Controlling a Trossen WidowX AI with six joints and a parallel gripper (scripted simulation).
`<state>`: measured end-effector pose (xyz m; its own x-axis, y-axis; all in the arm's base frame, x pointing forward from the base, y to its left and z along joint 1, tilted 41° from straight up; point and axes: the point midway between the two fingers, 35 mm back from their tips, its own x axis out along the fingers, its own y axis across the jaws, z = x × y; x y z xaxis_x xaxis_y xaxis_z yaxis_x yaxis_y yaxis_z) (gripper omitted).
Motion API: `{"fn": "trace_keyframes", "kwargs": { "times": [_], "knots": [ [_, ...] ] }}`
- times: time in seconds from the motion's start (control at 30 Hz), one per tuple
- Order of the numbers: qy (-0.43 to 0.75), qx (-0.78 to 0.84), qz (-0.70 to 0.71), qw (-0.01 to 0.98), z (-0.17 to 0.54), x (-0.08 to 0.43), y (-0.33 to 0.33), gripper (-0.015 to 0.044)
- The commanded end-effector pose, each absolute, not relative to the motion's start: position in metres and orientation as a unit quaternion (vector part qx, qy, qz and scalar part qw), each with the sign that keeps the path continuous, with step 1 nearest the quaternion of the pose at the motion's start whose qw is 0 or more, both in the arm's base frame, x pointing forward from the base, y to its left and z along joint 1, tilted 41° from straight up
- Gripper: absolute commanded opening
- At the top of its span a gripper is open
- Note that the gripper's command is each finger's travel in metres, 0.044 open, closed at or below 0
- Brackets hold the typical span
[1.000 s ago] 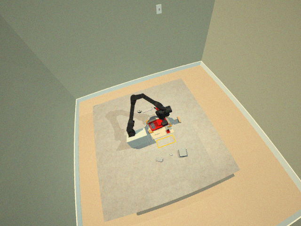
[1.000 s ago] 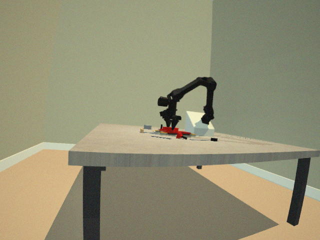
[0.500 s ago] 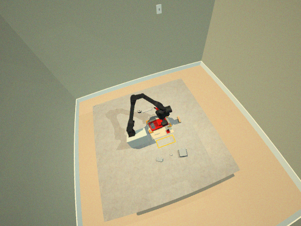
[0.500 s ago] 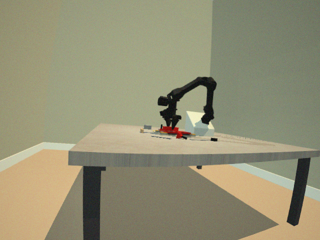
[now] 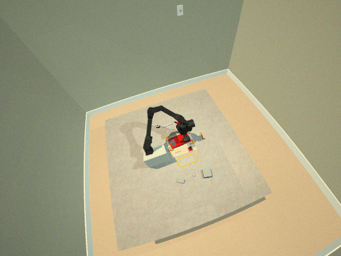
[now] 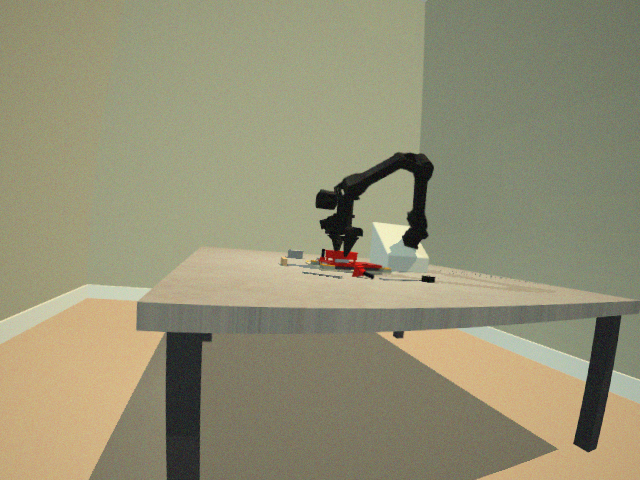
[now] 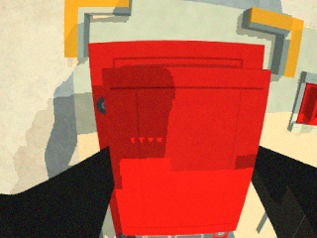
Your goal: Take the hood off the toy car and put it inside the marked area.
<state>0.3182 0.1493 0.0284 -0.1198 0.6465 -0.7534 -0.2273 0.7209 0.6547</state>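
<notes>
Hand: fingers wide, closed on the hood, which is above the car. Step: removal. Next, seemingly: lift clear, carry to marked area, near side of car.

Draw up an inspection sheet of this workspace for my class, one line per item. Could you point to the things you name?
Surface: grey table (image 5: 154,204) (image 6: 258,289) (image 7: 25,64), flat; faint mottling.
Car (image 5: 176,143) (image 6: 367,266) (image 7: 173,51): red, amid yellow corner pieces.
Hood (image 5: 183,135) (image 6: 348,255) (image 7: 198,119): between the tool's fingers, seemingly raised slightly.
Marked area (image 5: 187,160): yellow outline; hood outside it.
Clutter: grey blocks (image 5: 206,172) (image 6: 295,253) past the marked area, tan block (image 5: 202,135) (image 6: 283,261) near the car.
Tool (image 5: 184,133) (image 6: 341,252) (image 7: 182,153): shut on the hood.
Cables: nothing seen.
Surroundings: plain walls (image 5: 154,60) (image 6: 258,129), one wall plate (image 5: 179,10).
</notes>
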Motion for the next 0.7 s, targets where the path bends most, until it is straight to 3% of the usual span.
{"fn": "trace_keyframes", "kwargs": {
  "times": [0.0,0.67],
  "knots": [
    [0.665,0.155,0.34,0.646,0.032,0.32,0.147,0.0],
    [0.665,0.155,0.34,0.647,0.045,0.322,0.136,0.0]
  ]
}}
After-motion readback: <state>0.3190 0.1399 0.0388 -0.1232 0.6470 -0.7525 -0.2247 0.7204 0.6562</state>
